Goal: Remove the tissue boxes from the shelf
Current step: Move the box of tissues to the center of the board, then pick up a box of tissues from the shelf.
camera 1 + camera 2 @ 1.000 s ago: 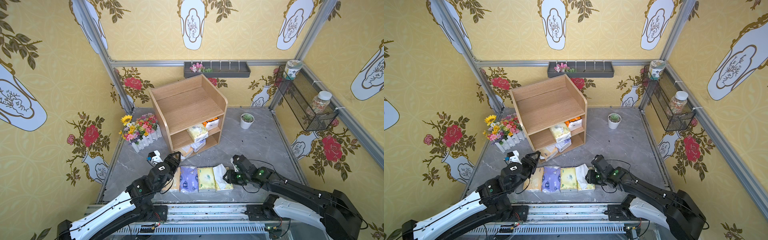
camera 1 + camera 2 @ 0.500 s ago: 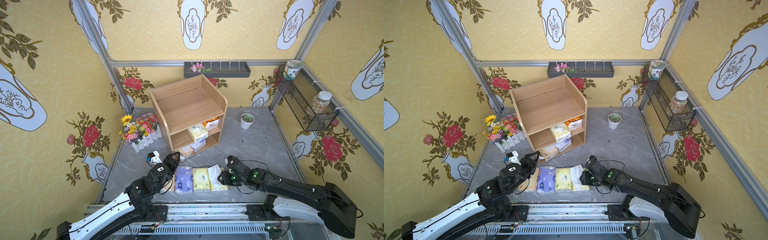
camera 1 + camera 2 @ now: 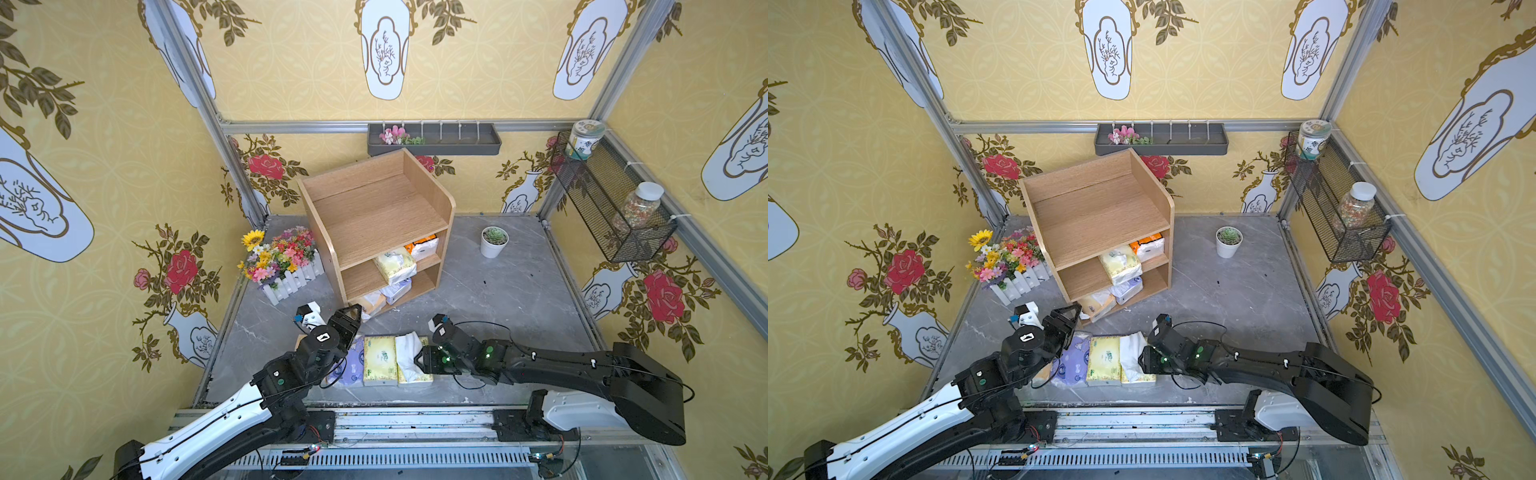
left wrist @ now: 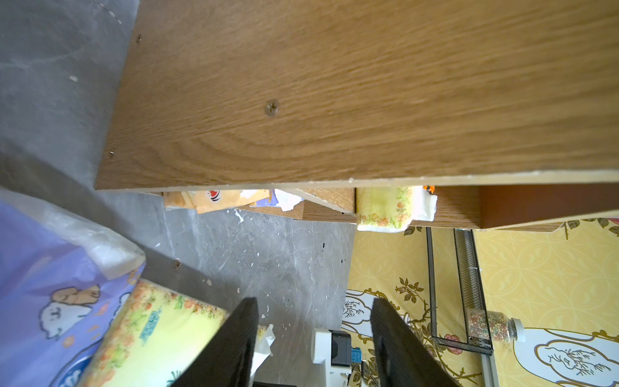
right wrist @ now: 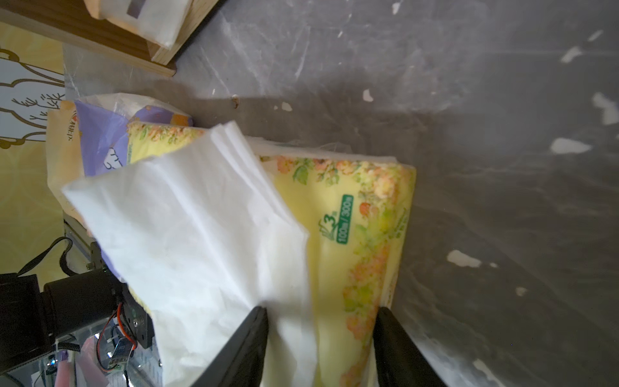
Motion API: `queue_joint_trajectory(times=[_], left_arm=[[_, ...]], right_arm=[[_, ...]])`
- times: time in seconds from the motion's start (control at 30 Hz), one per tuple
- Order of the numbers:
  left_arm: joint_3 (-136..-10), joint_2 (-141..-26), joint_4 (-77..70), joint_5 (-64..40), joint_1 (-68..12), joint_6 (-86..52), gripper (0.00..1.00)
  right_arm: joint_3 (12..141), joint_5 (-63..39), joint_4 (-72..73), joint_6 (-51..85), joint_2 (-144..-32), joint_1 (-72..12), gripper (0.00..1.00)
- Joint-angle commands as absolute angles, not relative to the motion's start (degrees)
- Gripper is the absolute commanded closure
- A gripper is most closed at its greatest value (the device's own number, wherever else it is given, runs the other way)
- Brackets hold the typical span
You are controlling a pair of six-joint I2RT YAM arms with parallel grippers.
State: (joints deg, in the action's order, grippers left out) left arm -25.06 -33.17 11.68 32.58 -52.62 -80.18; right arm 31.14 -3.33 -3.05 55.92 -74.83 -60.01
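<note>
The wood-grain shelf point(image 3: 374, 208) point(image 3: 1096, 208) holds tissue boxes: pale yellow point(image 3: 395, 264) and orange-and-white point(image 3: 424, 245) on the middle tier, lavender point(image 3: 397, 289) and tan point(image 3: 372, 303) at the bottom. On the floor in front lie a lavender pack point(image 3: 351, 365), a yellow pack point(image 3: 380, 359) and a yellow pack with loose white tissue point(image 5: 361, 214). My right gripper point(image 5: 321, 311) point(image 3: 419, 361) is part open at this last pack. My left gripper point(image 4: 315, 301) point(image 3: 352, 311) hangs open and empty by the shelf's lower front corner.
A flower box with a white fence point(image 3: 282, 262) stands left of the shelf, and a small white plant pot point(image 3: 493, 241) to its right. A grey wall tray point(image 3: 434, 139) and a black wire basket point(image 3: 611, 208) with jars hang on the walls.
My right gripper has slid left with the yellow pack, and the row of floor packs has shifted left with it. The left gripper has barely moved.
</note>
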Motion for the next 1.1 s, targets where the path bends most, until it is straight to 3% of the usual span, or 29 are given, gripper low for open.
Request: queue_joint_trajectory(times=[0.0,0.33,0.5,0.83,1.07], left_arm=[[-25.0,-33.4,10.3,31.9,-52.6,-80.0,0.41],[-25.0,-33.2,10.6,31.3,-52.6,-79.9,0.41],[-24.8,-33.5,9.3,30.5,-52.6,-79.1,0.41],[-32.4,-45.2,3.3,26.5,-53.2,-70.9,0.43],[-37.1,-52.7,0.2,28.8,-53.8,-67.8,0.32]], right_arm=[[32.2,-1.2,1.9,57.8,-76.3,-61.7,0.46],[32.7,-0.6,4.6,59.1,-77.9,-63.5,0.45],[32.1,2.8,-3.9,56.7,-72.2,-62.2,0.38],[29.2,4.3,-21.0,51.2,-50.4,-52.1,0.24],[32.8,-4.3,-17.6,47.4,-47.9,-43.8,0.16]])
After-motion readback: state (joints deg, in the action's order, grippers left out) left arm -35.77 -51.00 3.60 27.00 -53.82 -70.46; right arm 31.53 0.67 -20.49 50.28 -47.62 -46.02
